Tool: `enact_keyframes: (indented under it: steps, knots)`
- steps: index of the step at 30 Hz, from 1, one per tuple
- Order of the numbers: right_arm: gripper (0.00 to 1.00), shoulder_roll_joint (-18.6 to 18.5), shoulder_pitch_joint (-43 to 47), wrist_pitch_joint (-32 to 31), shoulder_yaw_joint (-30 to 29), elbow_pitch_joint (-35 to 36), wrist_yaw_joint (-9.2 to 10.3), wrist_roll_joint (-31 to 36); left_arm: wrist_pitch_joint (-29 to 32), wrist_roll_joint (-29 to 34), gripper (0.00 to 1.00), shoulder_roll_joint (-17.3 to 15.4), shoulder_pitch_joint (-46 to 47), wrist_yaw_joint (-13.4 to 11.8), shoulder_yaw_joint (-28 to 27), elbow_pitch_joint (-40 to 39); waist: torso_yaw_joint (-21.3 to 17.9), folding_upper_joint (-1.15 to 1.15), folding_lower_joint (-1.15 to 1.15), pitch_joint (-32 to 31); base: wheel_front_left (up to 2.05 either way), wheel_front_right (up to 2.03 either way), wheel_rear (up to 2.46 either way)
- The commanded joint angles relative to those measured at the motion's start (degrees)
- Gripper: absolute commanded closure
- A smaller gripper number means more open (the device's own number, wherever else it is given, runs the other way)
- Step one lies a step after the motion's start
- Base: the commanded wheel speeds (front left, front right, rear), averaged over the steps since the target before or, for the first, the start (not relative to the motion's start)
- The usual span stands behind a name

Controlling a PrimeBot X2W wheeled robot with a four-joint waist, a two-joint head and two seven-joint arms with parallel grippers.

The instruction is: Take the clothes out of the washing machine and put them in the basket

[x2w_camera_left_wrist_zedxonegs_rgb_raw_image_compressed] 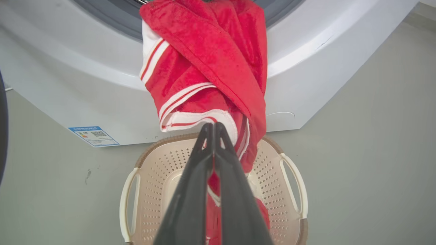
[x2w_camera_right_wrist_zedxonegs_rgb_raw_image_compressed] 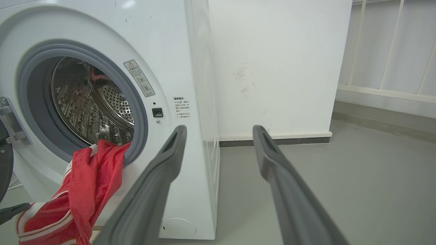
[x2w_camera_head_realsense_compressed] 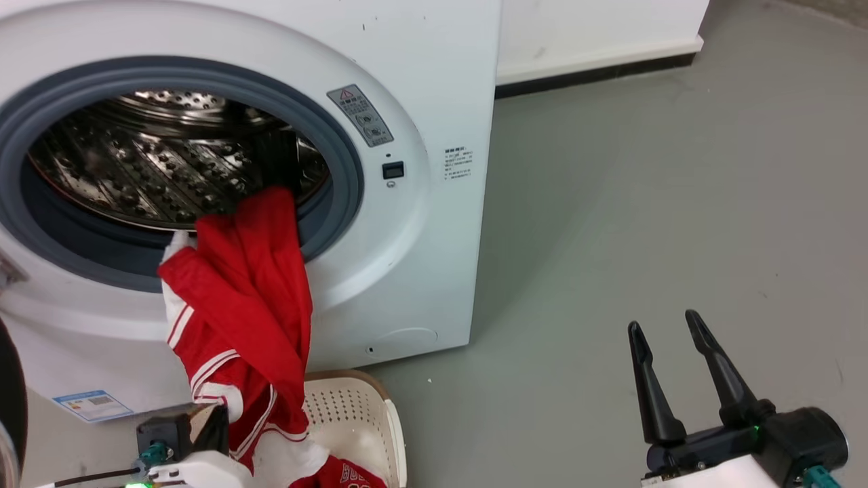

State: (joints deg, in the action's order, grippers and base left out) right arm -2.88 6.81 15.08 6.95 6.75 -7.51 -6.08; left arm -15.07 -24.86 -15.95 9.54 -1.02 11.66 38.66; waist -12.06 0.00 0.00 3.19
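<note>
A red garment with white trim, part of the clothes (x2w_camera_head_realsense_compressed: 251, 298), hangs out of the washing machine (x2w_camera_head_realsense_compressed: 420, 224) over its grey seal, down towards the basket (x2w_camera_head_realsense_compressed: 352, 407). My left gripper (x2w_camera_head_realsense_compressed: 215, 413) is shut on the garment's white-striped hem, just above the basket. In the left wrist view its fingers (x2w_camera_left_wrist_zedxonegs_rgb_raw_image_compressed: 190, 190) are pressed together, with red cloth (x2w_camera_left_wrist_zedxonegs_rgb_raw_image_compressed: 204, 68) pinched between them over the cream basket (x2w_camera_left_wrist_zedxonegs_rgb_raw_image_compressed: 153, 177). More red cloth with lettering (x2w_camera_head_realsense_compressed: 346, 474) lies in the basket. My right gripper (x2w_camera_head_realsense_compressed: 668, 325) stands open and empty over the floor to the right, also seen as gripper (x2w_camera_right_wrist_zedxonegs_rgb_raw_image_compressed: 219, 131).
The machine's dark door edge (x2w_camera_head_realsense_compressed: 10, 407) stands open at the far left. The steel drum (x2w_camera_head_realsense_compressed: 156, 163) shows behind the hanging cloth. Grey floor (x2w_camera_head_realsense_compressed: 644, 203) stretches to the machine's right, up to a white wall (x2w_camera_head_realsense_compressed: 597, 34).
</note>
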Motion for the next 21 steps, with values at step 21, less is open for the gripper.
enact_keyframes:
  steps: [21]
  knots:
    - [0.00, 0.0, -12.2, 0.1, -0.6, 3.5, 0.04, -3.1, 0.2, 1.0, 1.00, 0.2, 17.4, 4.6, -1.8, 24.4, -4.4, 0.00, 0.00, 24.1, 0.00, 0.00, 0.00]
